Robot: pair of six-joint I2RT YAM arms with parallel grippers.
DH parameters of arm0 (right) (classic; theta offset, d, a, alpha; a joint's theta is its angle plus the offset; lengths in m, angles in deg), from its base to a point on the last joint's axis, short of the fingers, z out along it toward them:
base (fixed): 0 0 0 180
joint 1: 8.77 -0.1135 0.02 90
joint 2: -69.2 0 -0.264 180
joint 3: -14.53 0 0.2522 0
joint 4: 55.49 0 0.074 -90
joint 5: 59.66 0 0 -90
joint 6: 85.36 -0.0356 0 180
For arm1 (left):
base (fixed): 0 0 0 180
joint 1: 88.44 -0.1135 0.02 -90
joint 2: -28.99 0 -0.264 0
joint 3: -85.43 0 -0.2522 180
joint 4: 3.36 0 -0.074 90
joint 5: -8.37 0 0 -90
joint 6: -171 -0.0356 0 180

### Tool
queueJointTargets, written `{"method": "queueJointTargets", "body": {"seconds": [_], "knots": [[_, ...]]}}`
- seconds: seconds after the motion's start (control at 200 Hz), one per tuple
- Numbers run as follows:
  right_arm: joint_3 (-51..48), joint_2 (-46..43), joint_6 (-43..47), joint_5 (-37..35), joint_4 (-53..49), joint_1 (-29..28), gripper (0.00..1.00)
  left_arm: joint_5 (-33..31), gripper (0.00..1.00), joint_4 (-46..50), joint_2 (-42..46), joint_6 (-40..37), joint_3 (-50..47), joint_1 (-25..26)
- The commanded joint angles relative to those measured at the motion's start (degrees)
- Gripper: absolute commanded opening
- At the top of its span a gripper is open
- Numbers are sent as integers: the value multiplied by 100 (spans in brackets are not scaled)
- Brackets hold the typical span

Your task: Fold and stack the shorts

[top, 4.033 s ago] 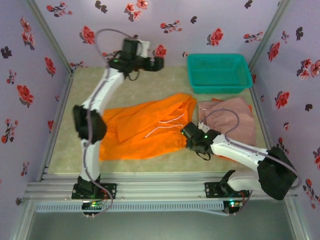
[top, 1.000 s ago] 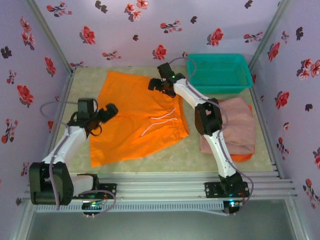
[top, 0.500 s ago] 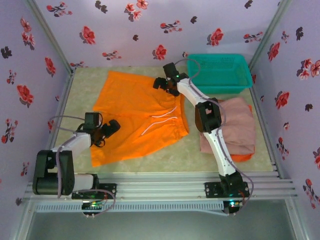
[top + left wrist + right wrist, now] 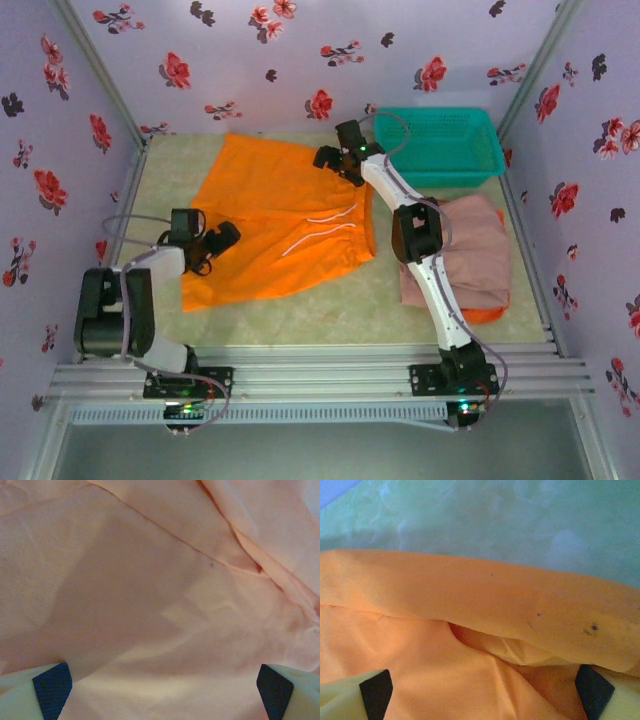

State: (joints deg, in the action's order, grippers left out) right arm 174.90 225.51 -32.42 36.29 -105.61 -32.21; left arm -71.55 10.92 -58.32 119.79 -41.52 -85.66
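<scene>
The left fingers (image 4: 52,690) stand wide apart over the near-left hem of the bright orange cloth shorts (image 4: 275,215). The right fingers (image 4: 376,692) gape too, at the far waistband (a rolled fold lies between them). The garment lies flat across the table's (image 4: 340,300) middle, probably laid out for folding. Dusty pink-beige shorts (image 4: 470,245) lie at the right edge.

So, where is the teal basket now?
In the top view, the teal basket stands at the far right of the table, behind the pink-beige shorts.
</scene>
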Motion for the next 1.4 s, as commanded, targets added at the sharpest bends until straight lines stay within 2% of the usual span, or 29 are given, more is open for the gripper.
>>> {"method": "queueJointTargets", "body": {"seconds": [0.0, 0.11, 0.225, 0.445, 0.635, 0.72, 0.805, 0.945, 1.105, 1.225, 1.395], "knots": [[218, 251, -105, -105, -135, 103, 99, -122, 99, 278, -383, -194, 397, -153], [398, 210, -106, -96, -96, 111, 99, 135, 99, 429, -371, -136, 836, -284], [435, -39, -99, 43, 35, 95, 99, 120, 99, 840, 297, -23, 1027, -306], [419, -1029, 344, -157, 204, -209, 99, -841, 99, 2392, 2251, 885, 725, -373], [-30, -2151, 798, -357, 315, -647, 99, -1110, 99, 4018, 3071, 1531, 503, -537], [-845, -2881, 1041, -519, 596, -876, 99, -1097, 99, 4302, 3255, 1809, 237, -534], [-2105, -3768, 1064, -657, 1165, -1029, 99, -1119, 99, 4345, 3365, 1977, -120, -535], [-4495, -5260, 712, -648, 2391, -1022, 99, -1230, 91, 4159, 3432, 2167, -634, -541], [-6652, -6544, 373, -719, 3038, -936, 99, -1238, 84, 3730, 3139, 2219, -974, -538], [-7854, -7340, 178, -759, 3232, -925, 99, -1261, 79, 3428, 2820, 2229, -1080, -534], [-8936, -8125, -33, -940, 3239, -908, 99, -1242, 69, 2840, 2560, 2342, -1248, -537]]}}
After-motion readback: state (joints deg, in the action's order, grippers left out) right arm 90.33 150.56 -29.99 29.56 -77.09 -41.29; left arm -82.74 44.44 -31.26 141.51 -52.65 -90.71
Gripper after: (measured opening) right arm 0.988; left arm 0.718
